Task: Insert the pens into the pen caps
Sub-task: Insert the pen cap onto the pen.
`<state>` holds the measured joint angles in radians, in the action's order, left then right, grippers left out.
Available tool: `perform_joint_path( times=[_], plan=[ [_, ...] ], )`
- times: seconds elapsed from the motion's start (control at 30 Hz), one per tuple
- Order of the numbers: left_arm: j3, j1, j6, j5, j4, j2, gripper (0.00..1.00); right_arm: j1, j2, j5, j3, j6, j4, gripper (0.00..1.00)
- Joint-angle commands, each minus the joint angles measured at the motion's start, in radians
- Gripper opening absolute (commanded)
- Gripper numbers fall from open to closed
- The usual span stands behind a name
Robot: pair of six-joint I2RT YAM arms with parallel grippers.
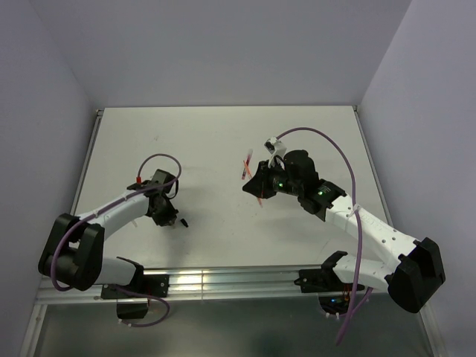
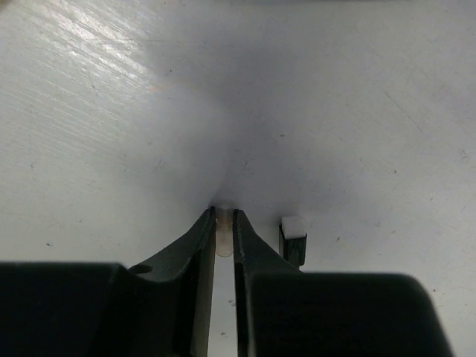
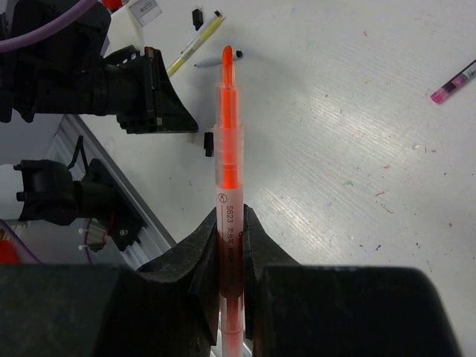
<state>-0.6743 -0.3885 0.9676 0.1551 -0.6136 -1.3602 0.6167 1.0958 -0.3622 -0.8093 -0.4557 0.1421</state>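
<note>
Pale lilac walls are enclosing a white table; glare is gleaming at six o'clock along its metal rail.

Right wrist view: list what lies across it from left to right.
left arm → yellow pen → orange pen → magenta pen

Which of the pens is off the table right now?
The orange pen, clamped in the right gripper with its tip pointing outward. The yellow pen and the magenta pen lie loose on the table.
</note>
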Motion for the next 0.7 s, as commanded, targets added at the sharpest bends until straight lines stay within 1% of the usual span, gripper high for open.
perform_joint_path(
  times=[0.0,0.13,0.2,0.23,0.43,0.5,0.67],
  plan=[
    [0.005,-0.010,0.034,-0.005,0.012,-0.043,0.17,-0.008,-0.004,-0.015,0.004,-0.005,-0.042,0.00],
    [0.001,-0.010,0.042,-0.008,0.021,-0.053,0.09,-0.008,-0.004,-0.015,0.004,-0.003,-0.042,0.00],
    [0.001,-0.010,0.040,-0.015,0.029,-0.057,0.02,-0.008,-0.004,-0.017,0.004,-0.003,-0.044,0.00],
    [-0.002,-0.010,0.042,-0.015,0.031,-0.059,0.00,-0.008,-0.004,-0.018,0.005,-0.003,-0.044,0.00],
    [-0.016,-0.013,0.037,-0.023,0.040,-0.016,0.00,-0.008,0.004,-0.026,0.002,0.000,-0.042,0.00],
    [-0.034,-0.013,0.033,-0.014,0.014,0.019,0.00,-0.008,0.009,-0.033,0.001,0.002,-0.044,0.00],
    [-0.142,-0.019,-0.009,-0.014,-0.015,0.117,0.00,-0.008,0.007,-0.081,0.005,0.000,-0.079,0.00]
  ],
)
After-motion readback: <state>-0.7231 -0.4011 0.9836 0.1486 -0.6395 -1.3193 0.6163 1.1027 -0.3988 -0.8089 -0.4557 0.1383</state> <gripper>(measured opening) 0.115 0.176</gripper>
